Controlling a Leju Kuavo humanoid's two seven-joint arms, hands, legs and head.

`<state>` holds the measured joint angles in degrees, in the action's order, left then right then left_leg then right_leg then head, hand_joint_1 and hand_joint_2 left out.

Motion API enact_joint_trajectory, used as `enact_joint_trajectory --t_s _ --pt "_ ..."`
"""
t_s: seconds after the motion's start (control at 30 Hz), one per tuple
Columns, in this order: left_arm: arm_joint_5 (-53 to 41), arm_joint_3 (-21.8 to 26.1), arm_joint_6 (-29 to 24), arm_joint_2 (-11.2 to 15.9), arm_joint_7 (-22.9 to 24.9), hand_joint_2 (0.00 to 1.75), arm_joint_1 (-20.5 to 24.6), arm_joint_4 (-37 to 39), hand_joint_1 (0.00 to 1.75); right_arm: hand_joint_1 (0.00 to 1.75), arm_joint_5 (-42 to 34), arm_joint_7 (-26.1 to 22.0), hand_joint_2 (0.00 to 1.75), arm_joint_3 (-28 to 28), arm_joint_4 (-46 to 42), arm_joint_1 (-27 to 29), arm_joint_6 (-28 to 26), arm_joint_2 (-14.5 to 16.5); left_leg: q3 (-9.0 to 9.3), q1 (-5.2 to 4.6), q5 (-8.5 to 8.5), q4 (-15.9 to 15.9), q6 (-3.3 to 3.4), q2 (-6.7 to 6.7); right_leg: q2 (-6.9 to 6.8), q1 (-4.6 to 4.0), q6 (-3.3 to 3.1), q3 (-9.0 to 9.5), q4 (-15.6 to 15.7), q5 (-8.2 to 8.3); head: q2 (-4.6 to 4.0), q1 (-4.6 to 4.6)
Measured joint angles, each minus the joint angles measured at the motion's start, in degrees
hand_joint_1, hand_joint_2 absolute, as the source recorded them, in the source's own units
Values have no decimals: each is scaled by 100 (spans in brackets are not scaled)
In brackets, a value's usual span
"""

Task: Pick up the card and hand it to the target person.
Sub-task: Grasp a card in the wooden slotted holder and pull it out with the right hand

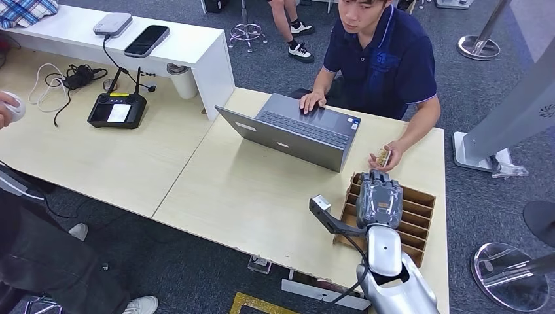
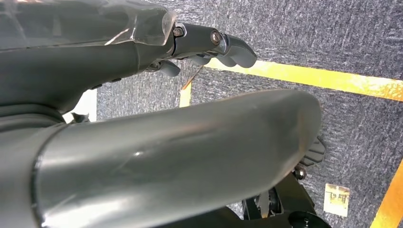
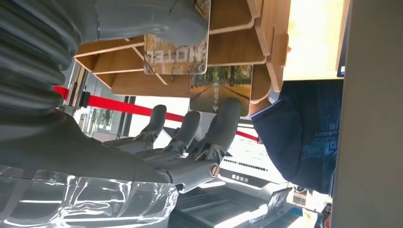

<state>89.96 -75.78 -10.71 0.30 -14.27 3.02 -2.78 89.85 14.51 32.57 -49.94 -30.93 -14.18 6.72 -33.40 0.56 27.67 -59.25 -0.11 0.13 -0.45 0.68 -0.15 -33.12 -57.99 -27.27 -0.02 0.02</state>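
My right hand point(image 1: 378, 199) hovers over the wooden card rack point(image 1: 422, 199) at the table's right end, its fingers apart and holding nothing. The seated person in a navy polo point(image 1: 386, 62) pinches a card point(image 1: 383, 157) just beyond my fingertips. In the right wrist view a card printed "HOTEL" point(image 3: 176, 54) stands in a slot of the rack point(image 3: 237, 45), partly behind my thumb point(image 3: 142, 19). A second card with a tree-lined road point(image 3: 221, 90) shows past my fingers point(image 3: 190, 126). My left hand point(image 2: 209, 42) hangs above the carpet with nothing in it.
An open grey laptop point(image 1: 307, 131) sits in front of the person, who has one hand on it. A white shelf point(image 1: 196, 46) carries a phone point(image 1: 147, 40). A black controller point(image 1: 118, 110) lies on the left table. Another person's hand point(image 1: 8, 108) shows at the left edge.
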Motion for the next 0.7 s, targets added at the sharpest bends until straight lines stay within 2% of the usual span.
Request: enact_joint_trajectory --t_s 0.53,0.7 --pt "0 0 0 -15 0 0 -15 0 0 95 -2 -10 175 -72 -425 230 -1 -107 -1 0 1 0 -1 0 1 0 0 -3 0 0 0 0" --pt "0 0 1 -15 -1 0 -15 0 0 94 -2 -15 175 -74 -514 248 -2 -126 -1 0 1 0 0 0 2 0 0 -2 0 0 0 0"
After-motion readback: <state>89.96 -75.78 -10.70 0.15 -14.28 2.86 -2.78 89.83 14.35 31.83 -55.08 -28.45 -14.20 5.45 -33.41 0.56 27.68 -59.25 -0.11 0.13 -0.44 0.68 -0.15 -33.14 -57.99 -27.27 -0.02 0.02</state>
